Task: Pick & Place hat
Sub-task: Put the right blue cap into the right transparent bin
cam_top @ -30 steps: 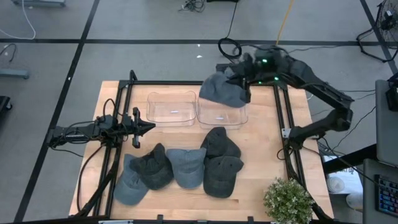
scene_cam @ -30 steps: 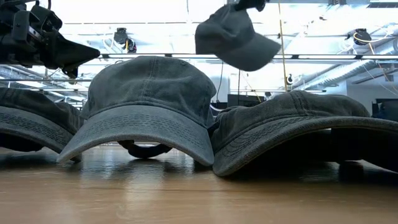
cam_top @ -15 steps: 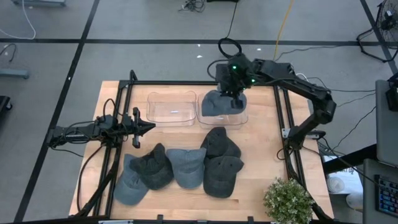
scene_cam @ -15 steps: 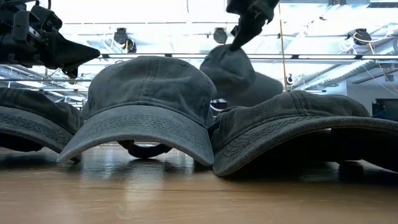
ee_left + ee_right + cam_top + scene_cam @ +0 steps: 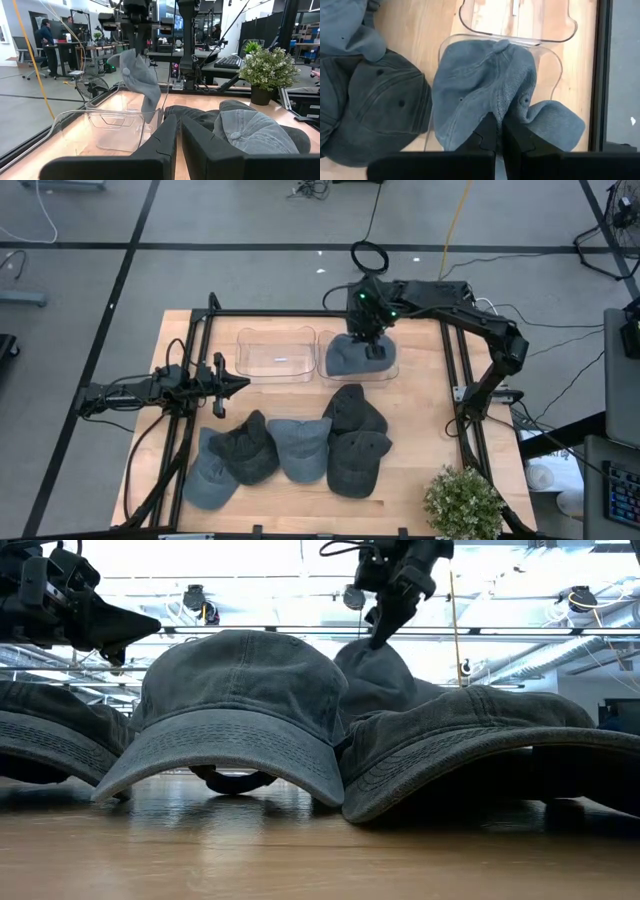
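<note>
A grey-blue hat (image 5: 350, 358) hangs in the right one of two clear bins (image 5: 390, 368) at the table's far side. It also shows in the right wrist view (image 5: 470, 95), the left wrist view (image 5: 142, 75) and the low view (image 5: 385, 675). My right gripper (image 5: 372, 346) stands over that bin, pointing down, shut on the hat. My left gripper (image 5: 240, 383) waits shut and empty at the table's left, level above the wood. Several other grey hats (image 5: 300, 450) lie on their brims on the near half of the table. My right gripper pinches a bunched fold of the hat's crown cloth (image 5: 496, 111) between its two fingers, from above, pointing down. The hat hangs slack below the fingers (image 5: 385, 620), and its lower part (image 5: 149, 107) is down inside the right bin.
The left clear bin (image 5: 275, 352) stands beside the right one. A black frame rail (image 5: 455, 370) runs along each side of the table. A potted plant (image 5: 462, 502) stands at the near right corner. Bare wood (image 5: 420, 430) lies right of the hats.
My right gripper has gone down and toward the table's left, over the right bin, still shut on the hat. The hat, which hung high and clear of the bins, has come down into the right bin.
</note>
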You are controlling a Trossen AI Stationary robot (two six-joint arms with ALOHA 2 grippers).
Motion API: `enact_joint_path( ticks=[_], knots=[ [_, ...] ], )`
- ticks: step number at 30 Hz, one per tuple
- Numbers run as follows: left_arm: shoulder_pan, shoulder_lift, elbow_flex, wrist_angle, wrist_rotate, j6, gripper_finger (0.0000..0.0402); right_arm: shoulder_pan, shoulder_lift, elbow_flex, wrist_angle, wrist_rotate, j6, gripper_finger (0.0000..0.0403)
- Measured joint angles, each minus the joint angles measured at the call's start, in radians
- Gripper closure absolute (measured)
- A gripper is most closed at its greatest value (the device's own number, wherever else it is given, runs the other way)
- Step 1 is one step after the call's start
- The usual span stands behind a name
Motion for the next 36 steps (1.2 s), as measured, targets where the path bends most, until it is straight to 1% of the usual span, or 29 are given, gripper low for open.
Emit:
enact_joint_path(
  ticks=[3, 10, 19, 33, 36],
  knots=[
    [0.000, 0.000, 0.000, 0.000, 0.000, 0.000, 0.0371, 0.006, -0.001, -0.045, 0.044, 0.000, 0.000, 0.0403],
    [0.000, 0.000, 0.000, 0.000, 0.000, 0.000, 0.0371, 0.007, -0.002, -0.129, 0.062, -0.001, 0.002, 0.0403],
    [0.000, 0.000, 0.000, 0.000, 0.000, 0.000, 0.0371, 0.007, -0.002, -0.246, 0.190, -0.001, -0.021, 0.0403],
    [0.000, 0.000, 0.000, 0.000, 0.000, 0.000, 0.0371, 0.038, -0.002, -0.412, 0.512, 0.002, -0.058, 0.0403],
    [0.000, 0.000, 0.000, 0.000, 0.000, 0.000, 0.0371, 0.042, -0.002, -0.463, 0.610, 0.043, -0.047, 0.0403]
  ],
)
